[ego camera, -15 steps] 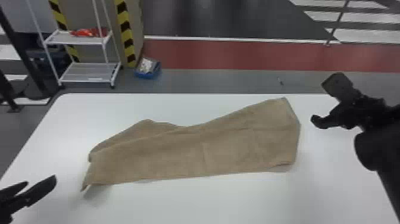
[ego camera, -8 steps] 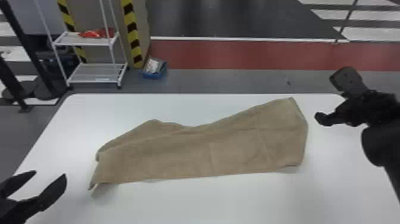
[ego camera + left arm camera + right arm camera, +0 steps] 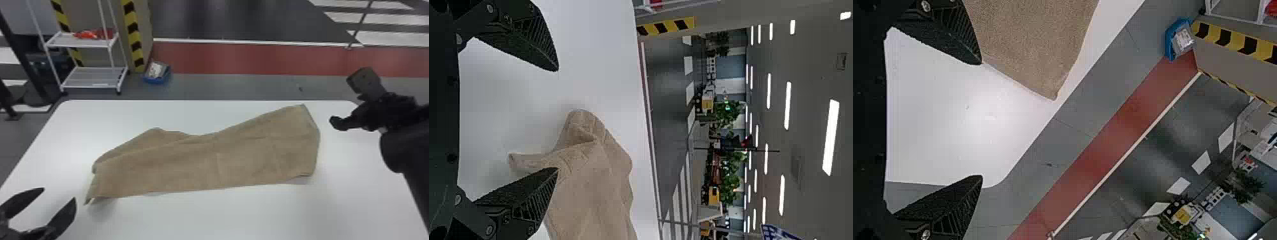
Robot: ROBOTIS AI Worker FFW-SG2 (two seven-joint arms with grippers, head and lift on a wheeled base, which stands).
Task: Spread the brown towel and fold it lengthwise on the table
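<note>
A: What is the left side showing?
B: The left end effector [image 3: 59, 193] is moving with its two fingers spread, near the brown towel [image 3: 204, 162] but not touching. The towel is lying across the worktop [image 3: 223, 220].
A: What could be going wrong there?
B: The left end is lying in uneven layers, I think. If the fingers are pinching only the top one, the lower cloth is perhaps staying behind and bunching.
A: And in the middle?
B: The far edge is dipping, then rising towards the right, so a fold is possibly coming out crooked.
A: And at the right?
B: The right end effector [image 3: 981, 120] is also keeping its fingers apart, beside the cloth. If it is closing too high, it is catching only air.
</note>
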